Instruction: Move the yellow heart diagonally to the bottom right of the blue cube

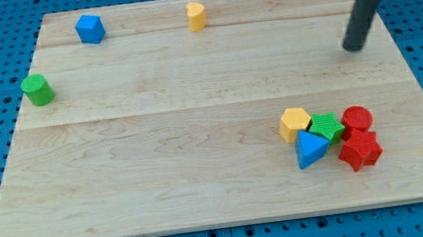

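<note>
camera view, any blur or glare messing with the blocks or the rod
Camera view: even, soft light, with no strong glare on the board; the yellow heart and blue cube are fairly sharp with faint shadows; the rod is slightly soft, my tip at the view's right, away from all blocks.

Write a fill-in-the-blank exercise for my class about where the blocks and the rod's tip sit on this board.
1. The blue cube sits to the view's ____ of the yellow heart.
2. The green cylinder stands near the board's ____ edge.
3. My tip touches ____ blocks.
4. The blue triangle lies in a cluster at the view's bottom ____.

Missing words: left; left; no; right
</note>
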`<action>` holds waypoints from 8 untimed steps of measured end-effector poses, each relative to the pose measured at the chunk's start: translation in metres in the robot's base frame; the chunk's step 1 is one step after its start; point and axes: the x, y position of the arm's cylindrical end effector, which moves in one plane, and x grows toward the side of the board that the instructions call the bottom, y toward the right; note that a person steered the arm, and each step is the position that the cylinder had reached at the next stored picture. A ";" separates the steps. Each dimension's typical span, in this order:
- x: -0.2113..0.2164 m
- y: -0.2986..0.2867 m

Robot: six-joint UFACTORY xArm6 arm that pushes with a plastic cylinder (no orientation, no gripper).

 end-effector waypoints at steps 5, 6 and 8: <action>-0.056 -0.283; -0.068 -0.311; -0.019 -0.291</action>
